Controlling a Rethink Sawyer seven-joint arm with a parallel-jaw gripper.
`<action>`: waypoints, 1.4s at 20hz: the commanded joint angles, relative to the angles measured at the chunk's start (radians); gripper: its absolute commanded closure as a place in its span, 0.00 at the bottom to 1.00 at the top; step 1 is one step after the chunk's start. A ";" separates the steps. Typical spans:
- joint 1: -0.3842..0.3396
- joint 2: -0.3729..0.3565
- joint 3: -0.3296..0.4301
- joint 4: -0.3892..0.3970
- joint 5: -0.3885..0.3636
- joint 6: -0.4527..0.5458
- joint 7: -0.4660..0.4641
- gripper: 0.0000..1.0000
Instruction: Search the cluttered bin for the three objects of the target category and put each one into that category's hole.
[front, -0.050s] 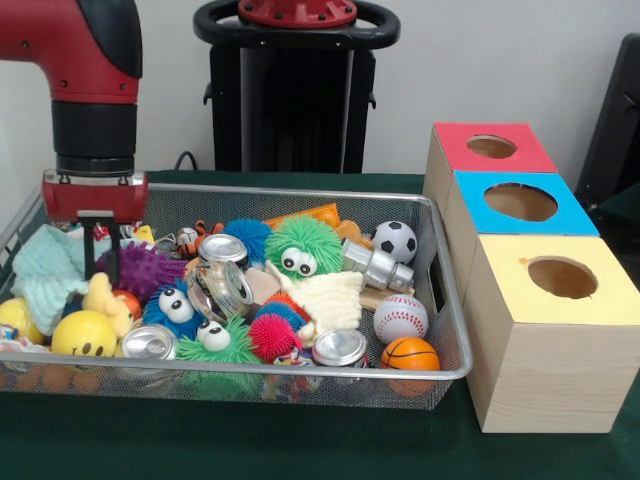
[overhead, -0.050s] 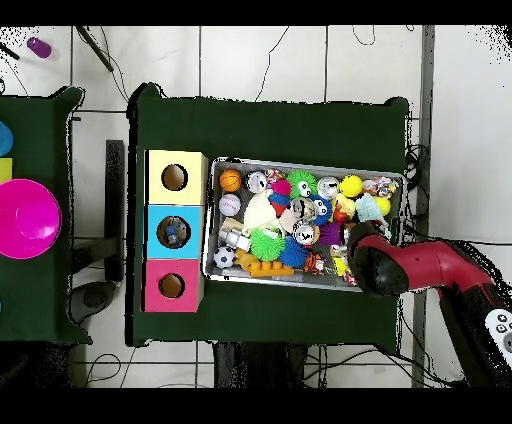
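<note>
- A red and black arm (front, -0.050s: 95, 90) comes down at the upper left of the front view, its gripper (front, -0.050s: 97, 250) lowered into the left end of a wire mesh bin (front, -0.050s: 440, 300) on a green table (front, -0.050s: 300, 450).
- The thin black fingers (front, -0.050s: 96, 235) reach down beside a purple spiky ball (front, -0.050s: 140, 270) and a pale teal cloth (front, -0.050s: 45, 270); whether they are apart, together or clamped on anything cannot be told.
- The bin is packed with toys: a green fuzzy creature with googly eyes (front, -0.050s: 303, 245) at centre, a blue fuzzy one (front, -0.050s: 172, 308) left of it, and a yellow smiley ball (front, -0.050s: 83, 333) at lower left.
- Balls sit at the bin's right end: a soccer ball (front, -0.050s: 394, 240) above, a baseball (front, -0.050s: 400, 318) in the middle, and a small basketball (front, -0.050s: 410, 355) below.
- Silver cans lie scattered in the clutter, one (front, -0.050s: 148, 343) at lower left and another (front, -0.050s: 339, 348) at lower centre.
- Right of the bin stands a row of three wooden boxes with round holes: red-topped (front, -0.050s: 495, 148), blue-topped (front, -0.050s: 520, 203) and yellow-topped (front, -0.050s: 560, 280).
- In the overhead view, something lies inside the blue box's hole (overhead, -0.050s: 174, 232); what it is cannot be made out.
</note>
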 joint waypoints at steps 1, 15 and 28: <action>0.010 -0.004 -0.003 0.050 -0.053 -0.025 -0.103 0.00; -0.161 0.054 0.186 0.000 -0.105 0.013 -0.486 0.00; -0.162 0.112 0.108 -0.011 -0.175 -0.006 -0.402 0.00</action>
